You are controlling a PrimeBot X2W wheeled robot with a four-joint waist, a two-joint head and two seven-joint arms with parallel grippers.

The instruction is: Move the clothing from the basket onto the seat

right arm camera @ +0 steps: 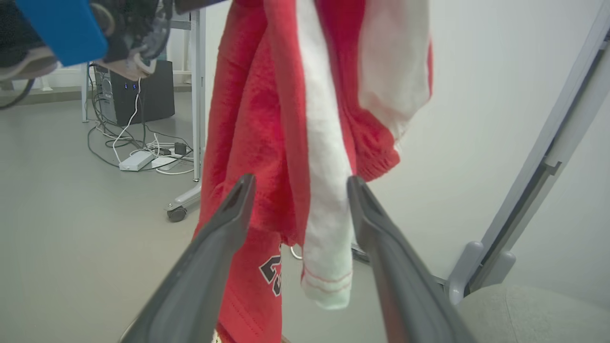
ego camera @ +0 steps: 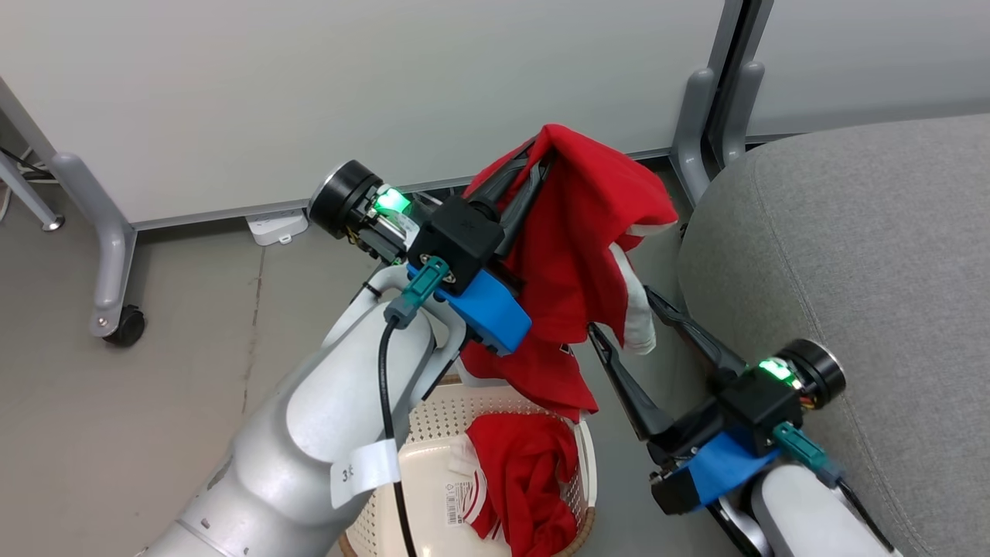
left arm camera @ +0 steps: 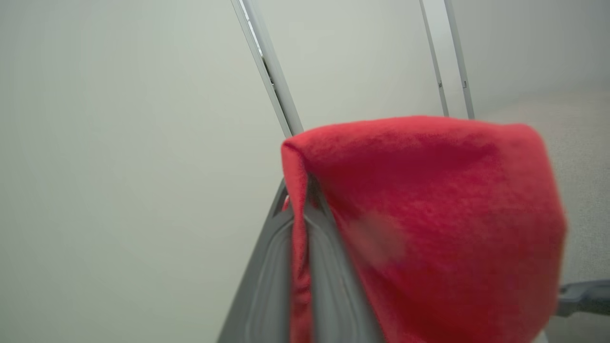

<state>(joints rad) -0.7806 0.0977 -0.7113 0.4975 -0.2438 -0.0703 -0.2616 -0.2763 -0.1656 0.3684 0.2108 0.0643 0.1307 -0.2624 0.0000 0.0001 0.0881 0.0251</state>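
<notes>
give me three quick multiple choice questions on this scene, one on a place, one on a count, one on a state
1. Where is the loose garment?
A) on the seat
B) in the basket
C) on the floor

2. How many red garments are there?
A) one
B) two
C) three

3. The right gripper is:
A) open
B) shut on a garment
C) shut on a cable

Answers:
1 B: it lies crumpled inside the basket's walls.
2 B: the held garment hangs from the left gripper; the other lies in the basket.
3 A: its fingers stand wide apart.
</notes>
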